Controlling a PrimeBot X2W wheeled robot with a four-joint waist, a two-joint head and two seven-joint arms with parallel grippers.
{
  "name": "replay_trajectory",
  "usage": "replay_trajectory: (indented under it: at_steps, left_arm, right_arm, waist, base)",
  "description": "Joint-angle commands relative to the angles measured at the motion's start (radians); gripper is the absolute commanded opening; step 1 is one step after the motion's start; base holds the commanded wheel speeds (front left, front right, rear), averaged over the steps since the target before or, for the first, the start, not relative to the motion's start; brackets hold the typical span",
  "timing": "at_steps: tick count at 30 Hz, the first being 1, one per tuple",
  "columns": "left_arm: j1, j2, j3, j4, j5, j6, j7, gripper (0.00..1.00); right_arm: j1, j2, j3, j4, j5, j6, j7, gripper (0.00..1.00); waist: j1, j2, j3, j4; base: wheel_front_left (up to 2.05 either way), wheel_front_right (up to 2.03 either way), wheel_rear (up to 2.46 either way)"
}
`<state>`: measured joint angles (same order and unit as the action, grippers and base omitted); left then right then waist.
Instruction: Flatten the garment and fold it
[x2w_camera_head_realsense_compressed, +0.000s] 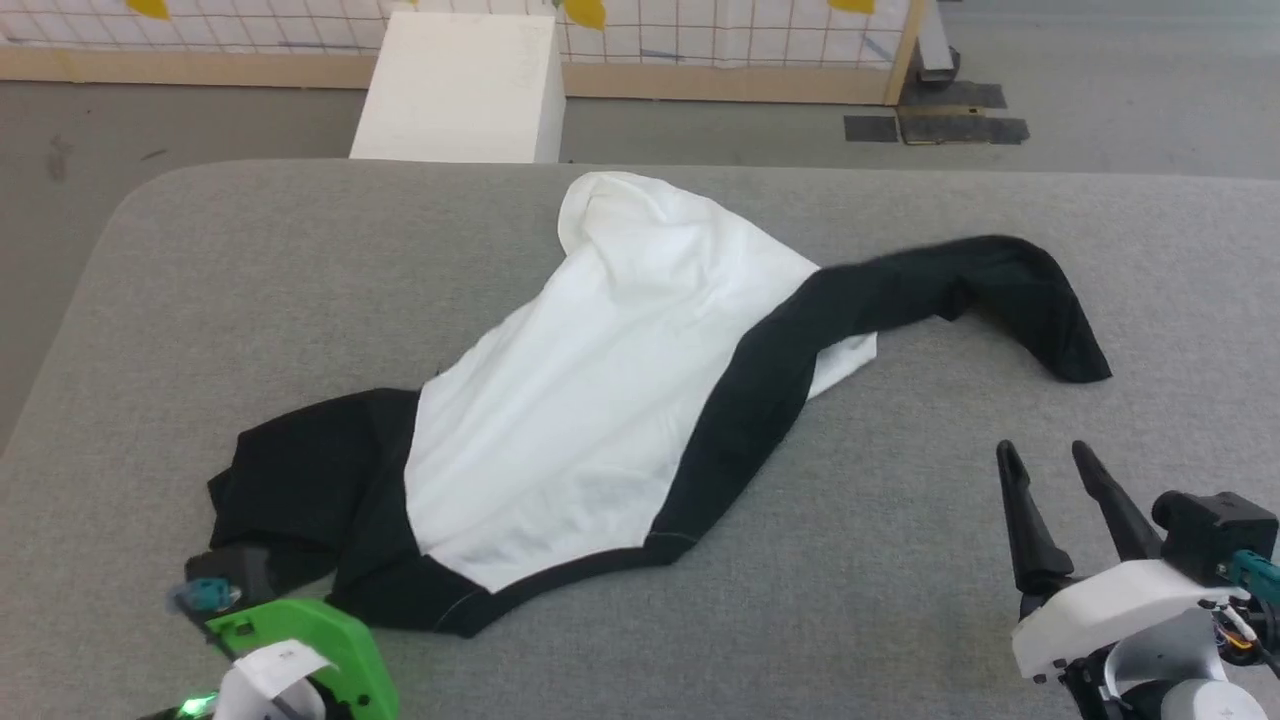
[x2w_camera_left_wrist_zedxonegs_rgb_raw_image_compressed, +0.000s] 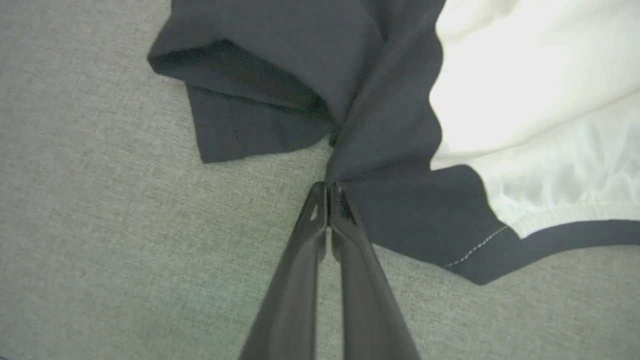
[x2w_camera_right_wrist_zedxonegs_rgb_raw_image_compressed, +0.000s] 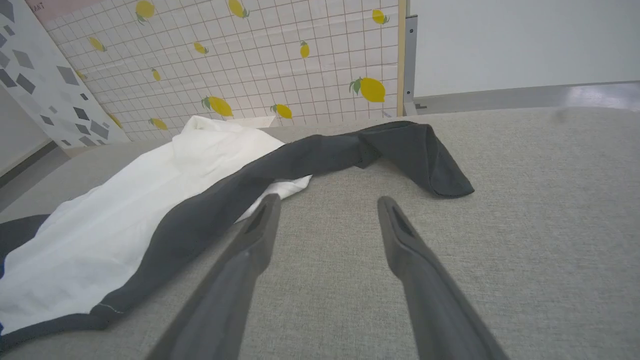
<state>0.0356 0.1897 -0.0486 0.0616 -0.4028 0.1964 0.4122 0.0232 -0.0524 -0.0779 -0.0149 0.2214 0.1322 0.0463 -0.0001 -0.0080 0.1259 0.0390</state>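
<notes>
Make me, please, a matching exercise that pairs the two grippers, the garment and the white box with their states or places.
Column one:
1. left gripper
2. right gripper
3. garment
4. white box

Column two:
A. open, over a bare part of the grey surface
B. beyond the far edge of the grey surface
C. shut, pinching black cloth at the garment's edge
D. lying crumpled, not yet flattened

Pairs: 1-C, 2-A, 3-D, 4-B
</notes>
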Motion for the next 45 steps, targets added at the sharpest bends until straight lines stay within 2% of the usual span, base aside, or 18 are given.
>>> replay_trajectory:
  at_steps: [1, 10, 17, 23, 24, 33, 34, 35, 37, 38, 45]
  left_arm:
    - [0.023, 0.008, 0.011, -0.011, -0.008, 0.010, -0.003, 0.00]
    - [0.033, -0.006, 0.000, -0.024, -0.027, -0.002, -0.019, 0.00]
    - [-0.012, -0.013, -0.018, -0.025, -0.023, -0.007, -0.032, 0.00]
    - [-0.047, -0.024, -0.037, -0.012, -0.025, -0.018, -0.045, 0.00]
    - [-0.057, -0.030, -0.044, -0.007, -0.026, -0.021, -0.052, 0.00]
    - [-0.073, -0.039, -0.057, -0.002, -0.032, -0.024, -0.064, 0.00]
    - [-0.073, -0.039, -0.058, -0.001, -0.033, -0.024, -0.064, 0.00]
    - [-0.074, -0.038, -0.059, 0.001, -0.034, -0.024, -0.064, 0.00]
    - [-0.075, -0.038, -0.060, 0.003, -0.035, -0.024, -0.065, 0.00]
    - [-0.077, -0.037, -0.060, 0.007, -0.036, -0.027, -0.066, 0.00]
    - [-0.070, -0.036, -0.066, 0.015, -0.040, -0.024, -0.067, 0.00]
  right_arm:
    - [0.009, 0.002, 0.005, 0.003, 0.004, -0.002, 0.010, 1.00]
    - [-0.044, 0.002, 0.113, 0.030, -0.029, -0.002, 0.084, 1.00]
    - [-0.219, 0.002, 0.239, 0.184, -0.024, -0.002, 0.197, 1.00]
    - [-0.347, 0.002, 0.245, 0.349, -0.018, -0.002, 0.316, 1.00]
    - [-0.391, 0.002, 0.247, 0.406, -0.018, -0.002, 0.362, 1.00]
    - [-0.470, 0.002, 0.237, 0.487, -0.025, -0.002, 0.372, 1.00]
    - [-0.474, 0.002, 0.240, 0.492, -0.023, -0.002, 0.373, 0.87]
    - [-0.479, 0.002, 0.243, 0.497, -0.022, -0.002, 0.373, 0.50]
    - [-0.485, 0.002, 0.250, 0.502, -0.023, -0.002, 0.366, 0.25]
    - [-0.485, 0.002, 0.253, 0.504, -0.022, -0.002, 0.364, 0.00]
    - [-0.413, 0.002, 0.229, 0.426, -0.017, -0.002, 0.330, 0.00]
  waist:
    - [0.0001, 0.0077, -0.009, 0.013]
    - [0.0001, 0.0077, 0.007, 0.034]
    - [0.0001, 0.0077, 0.062, 0.063]
    - [0.0001, 0.0077, 0.099, 0.100]
    - [0.0001, 0.0077, 0.116, 0.114]
    - [0.0001, 0.0077, 0.149, 0.130]
    - [0.0001, 0.0077, 0.150, 0.129]
    - [0.0001, 0.0077, 0.152, 0.128]
    - [0.0001, 0.0078, 0.154, 0.125]
    - [0.0001, 0.0078, 0.154, 0.124]
    - [0.0001, 0.0078, 0.123, 0.111]
  base:
    - [0.00, 0.00, 0.00]
    - [0.00, 0.00, 0.00]
    - [0.00, 0.00, 0.00]
    - [0.00, 0.00, 0.00]
    - [0.00, 0.00, 0.00]
    - [0.00, 0.00, 0.00]
    - [0.00, 0.00, 0.00]
    - [0.00, 0.00, 0.00]
    - [0.00, 0.00, 0.00]
    - [0.00, 0.00, 0.00]
    - [0.00, 0.00, 0.00]
